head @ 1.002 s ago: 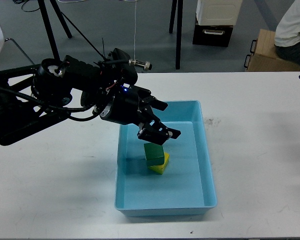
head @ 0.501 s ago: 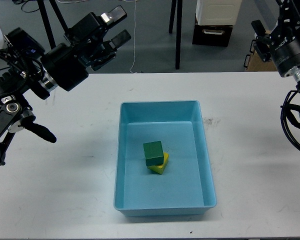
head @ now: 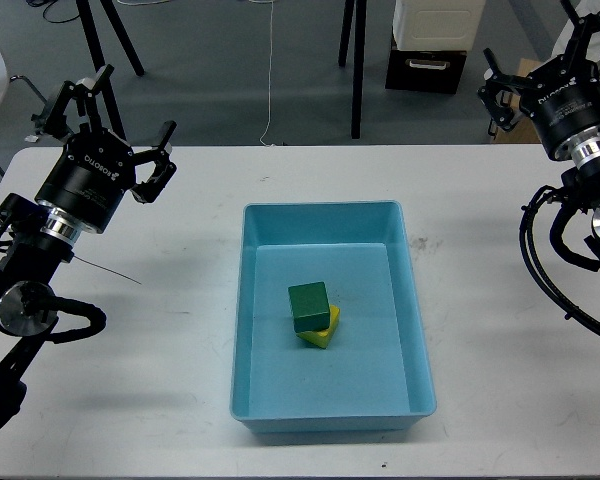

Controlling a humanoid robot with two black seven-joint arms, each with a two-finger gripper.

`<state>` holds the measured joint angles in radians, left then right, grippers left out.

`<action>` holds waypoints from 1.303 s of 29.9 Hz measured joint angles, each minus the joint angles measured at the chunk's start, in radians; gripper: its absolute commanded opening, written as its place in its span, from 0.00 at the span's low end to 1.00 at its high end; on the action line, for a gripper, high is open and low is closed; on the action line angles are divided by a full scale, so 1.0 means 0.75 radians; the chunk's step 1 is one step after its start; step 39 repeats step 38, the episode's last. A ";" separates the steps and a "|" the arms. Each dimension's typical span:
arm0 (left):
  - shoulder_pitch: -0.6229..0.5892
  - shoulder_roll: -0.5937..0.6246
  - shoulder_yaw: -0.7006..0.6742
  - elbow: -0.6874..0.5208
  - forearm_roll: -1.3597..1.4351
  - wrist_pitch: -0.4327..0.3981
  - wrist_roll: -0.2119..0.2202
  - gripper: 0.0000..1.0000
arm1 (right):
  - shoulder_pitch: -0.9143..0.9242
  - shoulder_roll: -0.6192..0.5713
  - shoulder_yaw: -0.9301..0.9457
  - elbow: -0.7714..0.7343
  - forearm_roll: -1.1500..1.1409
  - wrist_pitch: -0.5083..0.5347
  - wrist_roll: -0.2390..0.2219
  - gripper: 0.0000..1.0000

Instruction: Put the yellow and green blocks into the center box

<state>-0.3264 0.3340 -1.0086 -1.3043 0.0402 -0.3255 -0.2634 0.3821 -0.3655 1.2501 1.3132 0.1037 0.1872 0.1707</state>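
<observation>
You see the blue box [head: 333, 318] on the white table [head: 500, 400], with the green block [head: 308, 305] inside near its middle, resting partly on the yellow block [head: 322, 334]. Left of the box and farther back, your left gripper [head: 105, 115] hangs spread open and empty. Right of the box, your right gripper [head: 536, 72] is raised, open and empty too.
</observation>
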 measured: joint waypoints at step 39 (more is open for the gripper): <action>0.426 -0.302 -0.054 -0.210 -0.308 -0.006 -0.068 1.00 | -0.694 0.383 0.405 0.303 0.219 0.071 -0.096 0.99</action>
